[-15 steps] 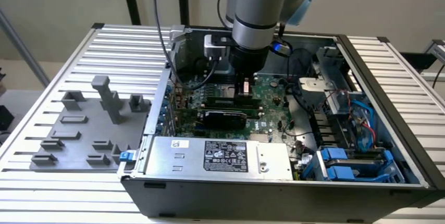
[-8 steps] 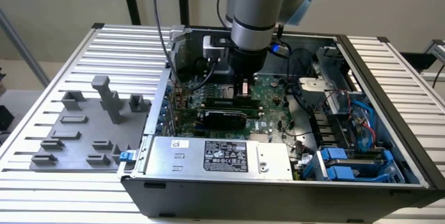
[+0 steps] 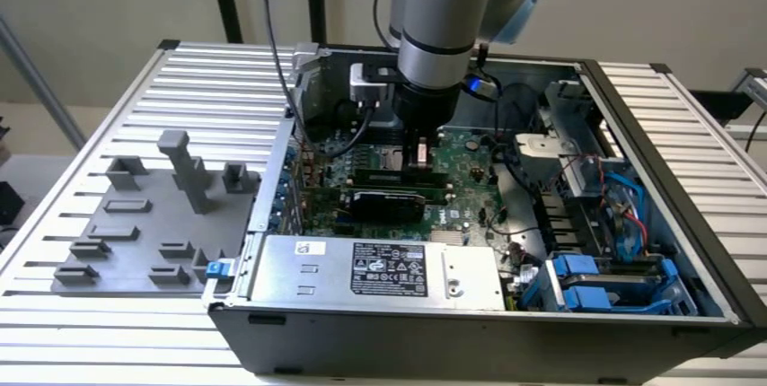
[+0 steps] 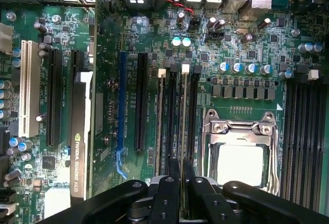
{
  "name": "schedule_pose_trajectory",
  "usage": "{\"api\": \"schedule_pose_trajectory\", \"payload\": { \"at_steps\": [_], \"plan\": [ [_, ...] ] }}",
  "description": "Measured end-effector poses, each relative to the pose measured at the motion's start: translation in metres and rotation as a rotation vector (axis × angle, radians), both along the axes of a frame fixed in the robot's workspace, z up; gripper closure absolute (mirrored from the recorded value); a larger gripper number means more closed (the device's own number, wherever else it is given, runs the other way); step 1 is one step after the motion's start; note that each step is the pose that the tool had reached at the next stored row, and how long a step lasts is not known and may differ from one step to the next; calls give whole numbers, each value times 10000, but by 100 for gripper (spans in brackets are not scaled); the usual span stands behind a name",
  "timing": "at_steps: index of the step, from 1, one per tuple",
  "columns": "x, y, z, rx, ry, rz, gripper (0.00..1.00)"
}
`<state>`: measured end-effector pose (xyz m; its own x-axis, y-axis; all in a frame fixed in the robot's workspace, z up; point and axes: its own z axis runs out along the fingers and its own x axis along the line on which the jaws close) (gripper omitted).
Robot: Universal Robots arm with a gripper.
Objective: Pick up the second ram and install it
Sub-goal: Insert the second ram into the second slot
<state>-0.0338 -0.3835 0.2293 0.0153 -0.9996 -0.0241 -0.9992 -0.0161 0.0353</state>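
- I am holding the black two-fingered tool point(image 4: 180, 183) low inside the open grey computer case point(image 3: 480, 332), over the green motherboard point(image 4: 128, 39).
- The tool's fingers point(image 4: 167, 193) are standing narrow, pinching the second ram point(image 4: 183, 131), a slim dark memory stick showing edge-on as a thin pale strip between them.
- The stick's long axis is running in line with the long black memory slots point(image 4: 169, 121), and it is sitting over one of them, beside the silver processor socket point(image 4: 241, 152).
- From this angle I cannot tell whether the stick is pressing fully into its slot.
- The grey plastic fixture blocks point(image 3: 156, 215) are lying on the ribbed metal bench point(image 3: 96, 135), well apart, toward the exterior view's left.
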Motion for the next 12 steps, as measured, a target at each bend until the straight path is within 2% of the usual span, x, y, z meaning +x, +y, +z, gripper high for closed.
{"api": "schedule_pose_trajectory", "payload": {
  "at_steps": [12],
  "plan": [
    [0, 16, -34, 1, 2, -1, 86]
  ]
}}
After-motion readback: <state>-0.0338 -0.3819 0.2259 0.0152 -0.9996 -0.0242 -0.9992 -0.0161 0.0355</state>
